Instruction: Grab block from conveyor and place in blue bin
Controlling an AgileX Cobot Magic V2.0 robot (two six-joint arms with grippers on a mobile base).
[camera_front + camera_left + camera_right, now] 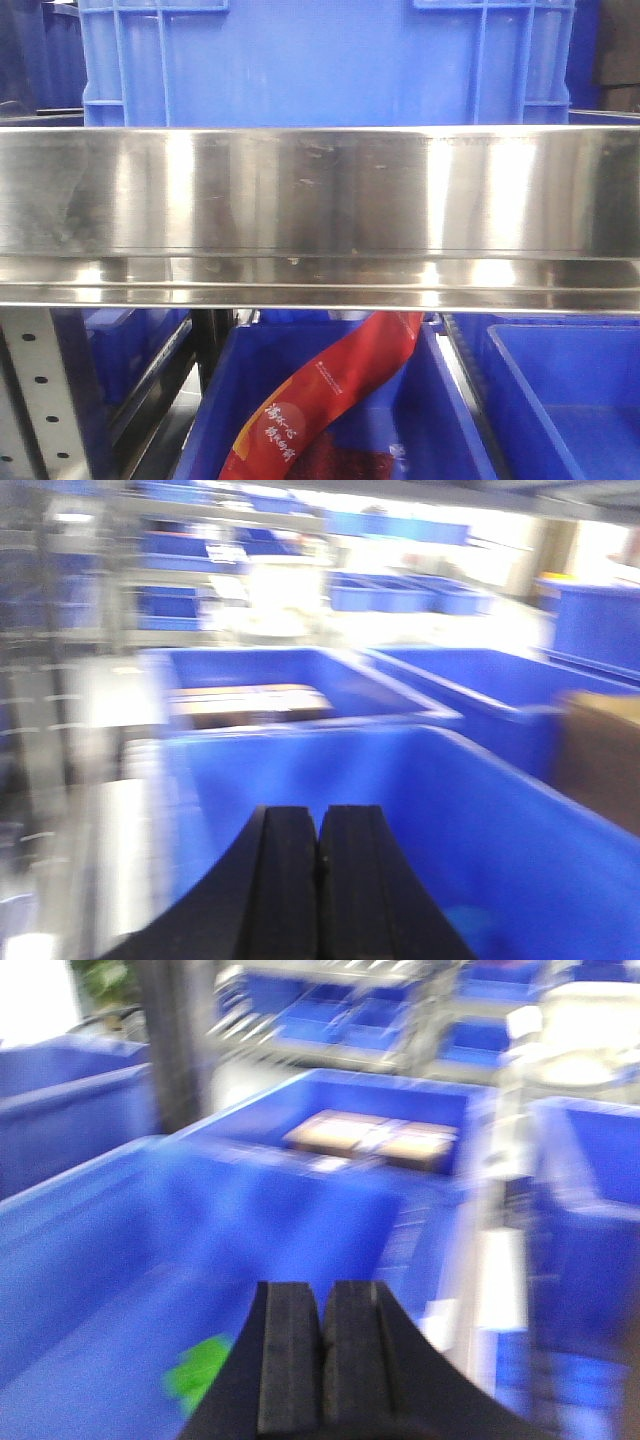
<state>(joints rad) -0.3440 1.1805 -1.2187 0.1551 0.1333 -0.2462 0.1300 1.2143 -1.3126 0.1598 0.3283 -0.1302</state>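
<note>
Starting from your left: the left gripper [318, 855] hangs over a blue bin [500, 820], fingers pressed together with nothing between them. The right gripper [322, 1345] is likewise closed and empty over the same blue bin [90, 1260], where a small green block [200, 1372] lies on the floor. No conveyor shows in any view; the front camera is filled by a steel rail [320, 195] with a blue crate [320, 60] behind. Both wrist views are blurred, so you risk misjudging bin walls and clipping a rim, or reaching for a block you cannot see.
</note>
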